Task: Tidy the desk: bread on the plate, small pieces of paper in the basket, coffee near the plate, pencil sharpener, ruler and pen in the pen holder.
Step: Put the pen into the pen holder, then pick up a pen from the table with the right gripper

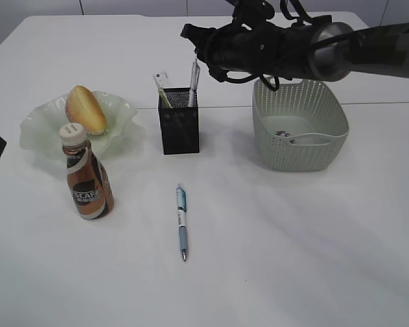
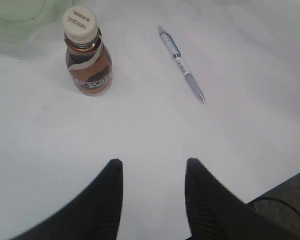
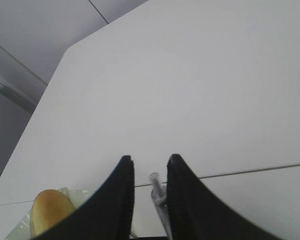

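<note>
The bread (image 1: 86, 109) lies on the pale green plate (image 1: 41, 126). The coffee bottle (image 1: 87, 176) stands just in front of the plate. The black mesh pen holder (image 1: 180, 122) holds a ruler (image 1: 162, 87) and a white pen (image 1: 193, 82). A blue pen (image 1: 182, 221) lies on the table in front of the holder. My right gripper (image 1: 189, 30) hovers above the holder, open, with the white pen (image 3: 157, 192) showing between its jaws (image 3: 149, 162). My left gripper (image 2: 152, 167) is open and empty, near the bottle (image 2: 87, 55) and the blue pen (image 2: 182, 65). No pencil sharpener is in view.
A grey-green basket (image 1: 300, 129) stands right of the holder with small paper scraps (image 1: 284, 134) inside. The right arm stretches over the basket's back rim. The table's near edge shows at the lower right of the left wrist view.
</note>
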Controlling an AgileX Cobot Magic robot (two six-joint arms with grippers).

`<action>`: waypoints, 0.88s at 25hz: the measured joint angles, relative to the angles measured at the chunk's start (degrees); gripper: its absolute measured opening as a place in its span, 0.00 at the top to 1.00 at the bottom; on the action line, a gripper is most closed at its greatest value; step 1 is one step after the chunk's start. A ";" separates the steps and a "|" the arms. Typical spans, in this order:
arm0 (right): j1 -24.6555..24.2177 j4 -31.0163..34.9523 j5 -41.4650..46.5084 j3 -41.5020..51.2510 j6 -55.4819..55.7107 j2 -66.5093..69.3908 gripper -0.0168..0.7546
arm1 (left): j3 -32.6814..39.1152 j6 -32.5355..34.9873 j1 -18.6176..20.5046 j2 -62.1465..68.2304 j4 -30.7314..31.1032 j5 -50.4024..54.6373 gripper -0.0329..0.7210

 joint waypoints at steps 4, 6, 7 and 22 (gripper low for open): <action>0.00 0.00 0.00 0.00 0.00 0.00 0.74 | 0.00 0.00 0.00 0.00 0.00 0.00 0.55; 0.00 0.00 0.00 0.00 0.00 0.00 0.73 | 0.00 0.00 0.00 0.00 0.00 0.00 0.55; 0.00 0.00 0.00 0.00 0.11 0.00 0.73 | 0.00 0.00 0.00 0.00 0.00 0.00 0.55; -0.23 -3.84 36.18 0.00 -10.22 -10.70 0.71 | 0.00 0.00 0.00 0.00 0.00 0.00 0.55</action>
